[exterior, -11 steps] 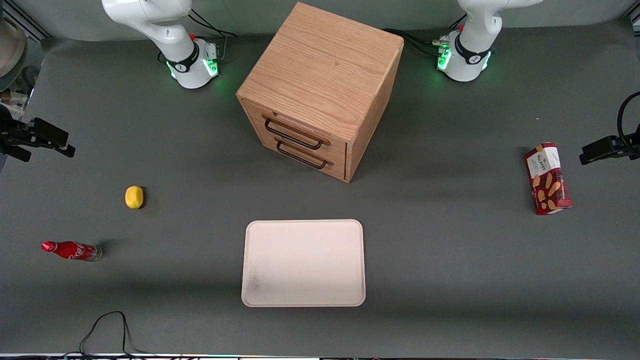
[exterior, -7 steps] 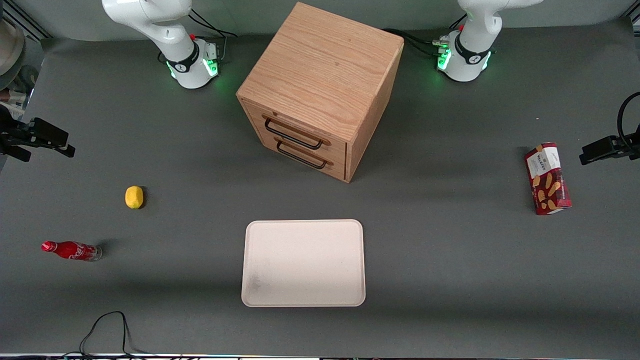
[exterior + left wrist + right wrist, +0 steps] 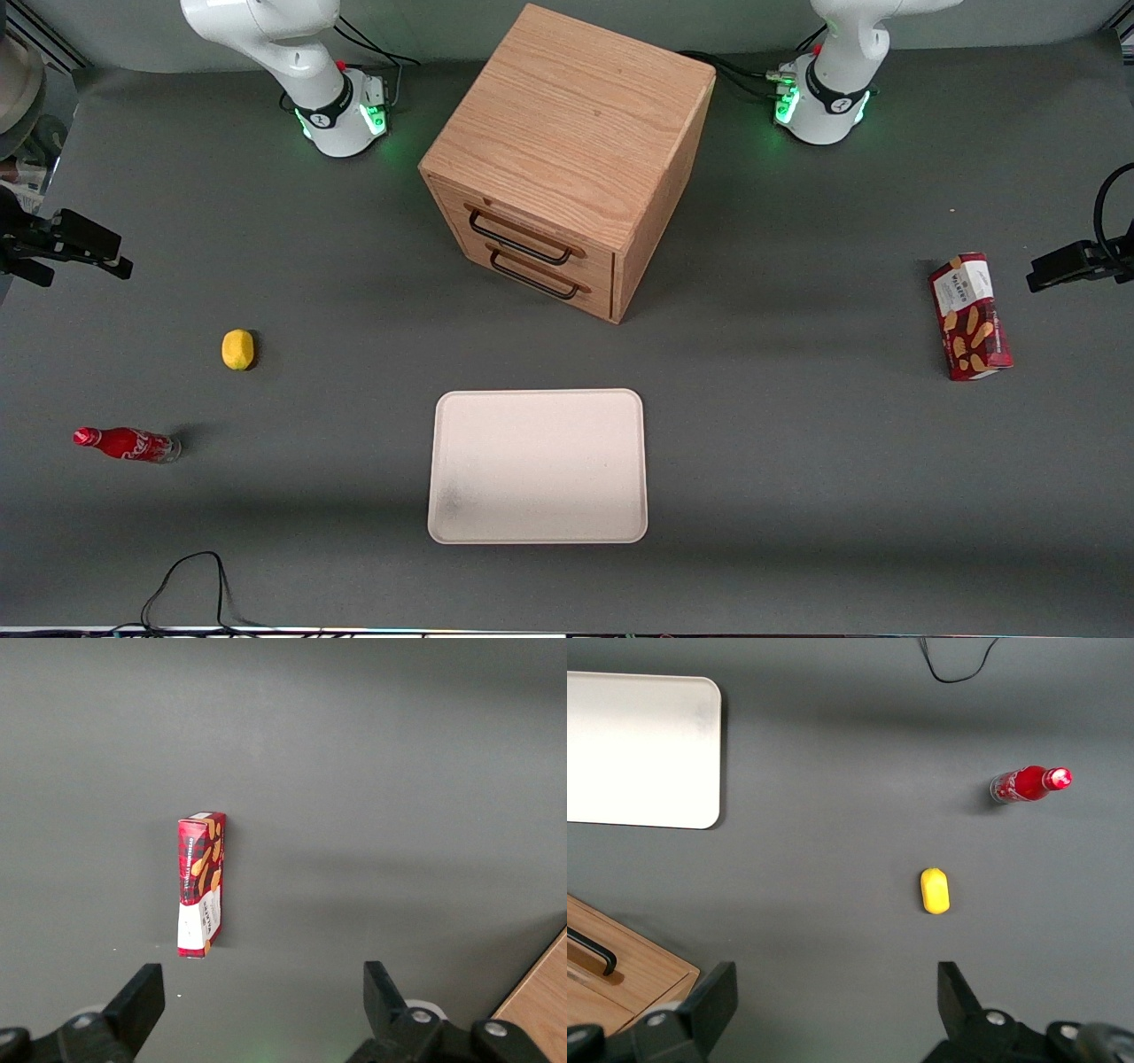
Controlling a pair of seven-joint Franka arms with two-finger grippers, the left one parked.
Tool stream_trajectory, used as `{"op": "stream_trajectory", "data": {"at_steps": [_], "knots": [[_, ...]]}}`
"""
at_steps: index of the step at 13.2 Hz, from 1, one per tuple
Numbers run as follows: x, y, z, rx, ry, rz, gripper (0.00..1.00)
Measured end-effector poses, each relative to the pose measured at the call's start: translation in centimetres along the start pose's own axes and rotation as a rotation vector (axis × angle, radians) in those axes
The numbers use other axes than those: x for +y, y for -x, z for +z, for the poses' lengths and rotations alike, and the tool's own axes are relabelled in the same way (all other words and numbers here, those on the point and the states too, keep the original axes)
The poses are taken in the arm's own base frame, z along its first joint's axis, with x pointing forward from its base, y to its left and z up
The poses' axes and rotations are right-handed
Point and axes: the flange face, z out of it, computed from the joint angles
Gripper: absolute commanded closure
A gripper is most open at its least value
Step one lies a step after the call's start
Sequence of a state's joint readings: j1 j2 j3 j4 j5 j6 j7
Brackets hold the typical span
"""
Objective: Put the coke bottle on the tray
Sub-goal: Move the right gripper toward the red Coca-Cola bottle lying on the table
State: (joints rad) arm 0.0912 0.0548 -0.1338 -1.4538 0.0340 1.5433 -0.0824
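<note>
The coke bottle [image 3: 128, 443] [image 3: 1028, 784], small and red with a red cap and clear base, rests on the grey table toward the working arm's end. The cream-white tray [image 3: 538, 465] [image 3: 638, 749] lies flat in front of the wooden cabinet, nearer the front camera, with nothing on it. My gripper [image 3: 84, 246] [image 3: 837, 992] hangs open high above the table at the working arm's end, farther from the front camera than the bottle, and holds nothing. Between its fingers only bare table shows.
A yellow lemon [image 3: 237, 349] [image 3: 935, 890] lies between gripper and bottle. A wooden two-drawer cabinet [image 3: 567, 151] [image 3: 611, 983] stands mid-table. A red biscuit box [image 3: 970, 316] [image 3: 202, 883] lies toward the parked arm's end. A black cable [image 3: 186, 576] loops at the table's front edge.
</note>
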Motion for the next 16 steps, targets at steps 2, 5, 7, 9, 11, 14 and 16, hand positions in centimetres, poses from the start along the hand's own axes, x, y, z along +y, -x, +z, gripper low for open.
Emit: {"op": "stream_trajectory", "data": {"at_steps": [2,5,7,9,11,14,16], "knots": [[0.1,0.0,0.1,-0.002,0.002,0.002,0.0],[2.2,-0.1,0.7,-0.017,0.043,-0.004,0.0],[5.6,-0.3,1.5,-0.029,0.052,-0.03,0.0],[10.8,-0.6,2.4,-0.034,0.062,-0.06,0.0],[16.2,-1.3,3.1,-0.018,0.036,-0.083,0.0],[22.7,-2.7,4.0,0.033,0.005,-0.118,0.0],[25.6,-3.9,4.8,0.067,-0.006,-0.134,0.0]]}}
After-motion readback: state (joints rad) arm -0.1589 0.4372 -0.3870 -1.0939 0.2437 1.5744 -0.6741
